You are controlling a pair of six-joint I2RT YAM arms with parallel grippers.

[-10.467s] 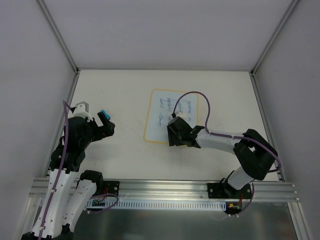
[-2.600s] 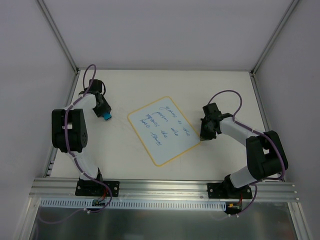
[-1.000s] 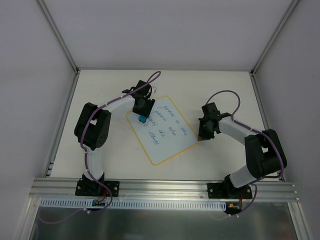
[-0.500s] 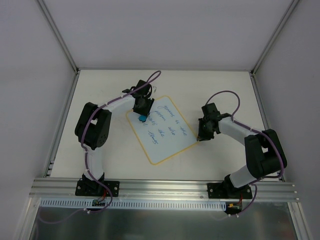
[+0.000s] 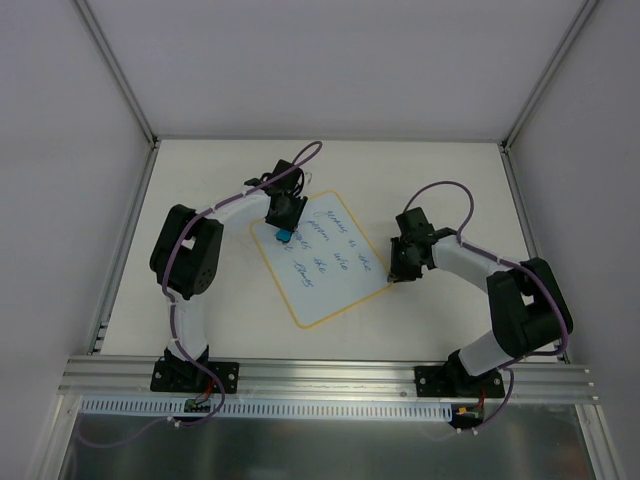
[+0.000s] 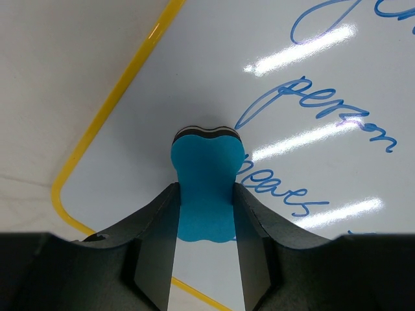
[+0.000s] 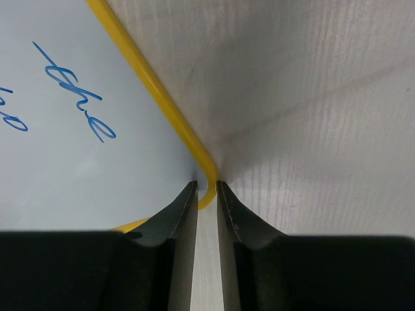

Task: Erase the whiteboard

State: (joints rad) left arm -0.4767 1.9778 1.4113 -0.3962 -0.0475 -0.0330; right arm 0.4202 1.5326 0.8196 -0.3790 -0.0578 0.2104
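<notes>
Top, left-wrist and right-wrist views of the erasing setup. The whiteboard (image 5: pixel 325 262) lies flat on the desk (image 5: pixel 450 190), turned diagonally, mid-way between the two arms, its face carrying several lines of blue handwriting (image 6: pixel 324 116); the left pincer (image 6: pixel 206 214) is clamped on a blue eraser (image 6: pixel 206 184), whose dark felt edge meets the board near its far-left corner, just inside the yellow border (image 6: pixel 123 91) and beside the first letters of the lines; the right pincer (image 7: pixel 206 191) is at the board's right corner, its fingers drawn nearly together with the rounded yellow rim between them, apparently pinning that corner. The board looks thin, stiff and light, with a glossy, slick face; it would likely slide or pivot on the desk under wiping strokes; the border or a corner is the sensible place to hold it, clear of the writing; no writing appears erased yet.
</notes>
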